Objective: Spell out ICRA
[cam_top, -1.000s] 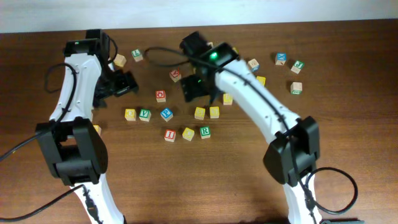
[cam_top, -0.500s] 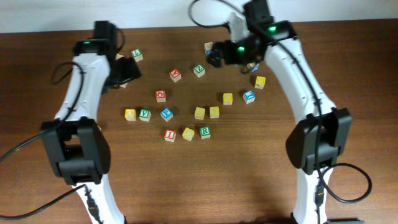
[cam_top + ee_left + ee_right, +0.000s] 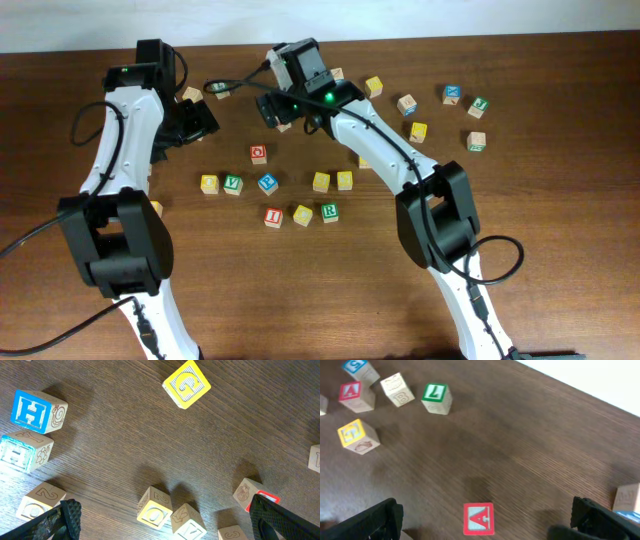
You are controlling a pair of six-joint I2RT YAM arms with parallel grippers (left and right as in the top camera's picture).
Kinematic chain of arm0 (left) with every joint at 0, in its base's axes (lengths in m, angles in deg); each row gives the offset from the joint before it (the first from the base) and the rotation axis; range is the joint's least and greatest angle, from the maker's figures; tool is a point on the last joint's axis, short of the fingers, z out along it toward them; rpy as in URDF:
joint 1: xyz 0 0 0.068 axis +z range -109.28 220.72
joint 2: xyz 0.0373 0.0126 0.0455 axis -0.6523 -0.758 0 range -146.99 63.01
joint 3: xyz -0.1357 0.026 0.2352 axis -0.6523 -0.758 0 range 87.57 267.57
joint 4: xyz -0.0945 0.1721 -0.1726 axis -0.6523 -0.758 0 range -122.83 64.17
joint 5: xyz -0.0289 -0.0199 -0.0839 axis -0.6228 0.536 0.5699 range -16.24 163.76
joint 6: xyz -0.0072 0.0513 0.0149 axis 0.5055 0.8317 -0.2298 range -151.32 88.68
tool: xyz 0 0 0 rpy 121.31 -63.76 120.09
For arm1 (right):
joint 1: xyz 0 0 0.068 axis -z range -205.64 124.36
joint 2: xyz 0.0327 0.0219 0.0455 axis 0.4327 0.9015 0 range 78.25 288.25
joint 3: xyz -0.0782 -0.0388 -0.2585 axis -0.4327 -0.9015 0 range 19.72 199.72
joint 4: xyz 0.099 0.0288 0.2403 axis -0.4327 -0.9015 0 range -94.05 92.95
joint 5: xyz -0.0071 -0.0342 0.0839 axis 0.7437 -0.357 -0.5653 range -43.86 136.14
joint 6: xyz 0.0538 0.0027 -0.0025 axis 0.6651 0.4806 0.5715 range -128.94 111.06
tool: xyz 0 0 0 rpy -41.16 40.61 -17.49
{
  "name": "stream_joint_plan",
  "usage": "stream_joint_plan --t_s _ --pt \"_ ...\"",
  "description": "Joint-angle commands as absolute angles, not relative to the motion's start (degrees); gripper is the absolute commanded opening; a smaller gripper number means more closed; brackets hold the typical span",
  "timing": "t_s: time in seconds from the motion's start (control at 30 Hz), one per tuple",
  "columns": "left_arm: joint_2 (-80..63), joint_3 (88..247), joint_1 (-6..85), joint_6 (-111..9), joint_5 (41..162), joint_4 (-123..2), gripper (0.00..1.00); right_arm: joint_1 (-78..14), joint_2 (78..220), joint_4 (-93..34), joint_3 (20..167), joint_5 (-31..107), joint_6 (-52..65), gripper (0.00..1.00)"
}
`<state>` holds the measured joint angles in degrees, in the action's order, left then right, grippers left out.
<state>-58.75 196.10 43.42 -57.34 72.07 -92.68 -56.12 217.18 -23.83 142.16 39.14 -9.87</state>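
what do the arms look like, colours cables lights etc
The left arm and right arm match: white rounded links, bulky black joint housings, a green light near each wrist, black cables trailing off. End effector fingers are black with a ribbed texture.

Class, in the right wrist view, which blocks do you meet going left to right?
Plain wooden block → green L block → red A block → pale block at the right edge. The blue block, red V block and yellow block at far left share a column, so they are left out.
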Motion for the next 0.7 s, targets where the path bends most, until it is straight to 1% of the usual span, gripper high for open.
stream_joint_plan --t_s 0.0,0.03,0.07,0.1,0.17,0.27,0.37,0.47,0.6,0.63,0.67 --pt "-59.2 196.4 43.6 -58.1 72.5 -92.8 0.99 -56.4 218.3 -25.1 142.4 37.3 -12.2 0.96" --pt "-59.2 196.4 43.6 -58.1 72.5 -92.8 0.99 -56.4 219.1 -25.5 142.4 37.3 -13.0 0.93" --pt "-59.2 196.4 43.6 -58.1 72.5 -92.8 0.99 -56.4 219.7 -26.2 142.4 37.3 -13.0 0.93" --pt "-59.2 196.4 43.6 -58.1 72.5 -92.8 0.99 -56.5 220.3 -27.1 142.4 37.3 -13.0 0.91" --pt "-59.2 196.4 43.6 -58.1 72.5 -92.8 0.99 -56.8 221.5 -28.3 142.4 37.3 -13.1 0.82" --pt "-59.2 196.4 43.6 -58.1 72.5 -92.8 0.99 -56.8 223.2 -28.1 142.4 37.3 -13.0 0.82" --pt "-59.2 196.4 43.6 -58.1 72.5 -92.8 0.99 -56.9 223.9 -26.2 142.4 37.3 -13.0 0.72" --pt "-59.2 196.4 43.6 -58.1 72.5 -92.8 0.99 -57.1 225.4 -26.2 142.4 37.3 -13.0 0.72" --pt "-59.2 196.4 43.6 -58.1 72.5 -92.8 0.99 -58.0 225.8 -25.1 142.4 38.0 -13.0 0.62" --pt "-59.2 196.4 43.6 -58.1 72.5 -92.8 0.99 -57.9 225.8 -24.6 142.4 38.0 -13.0 0.58" --pt "-59.2 196.4 43.6 -58.1 72.5 -92.8 0.99 -57.9 225.8 -24.4 142.4 38.0 -12.8 0.51"
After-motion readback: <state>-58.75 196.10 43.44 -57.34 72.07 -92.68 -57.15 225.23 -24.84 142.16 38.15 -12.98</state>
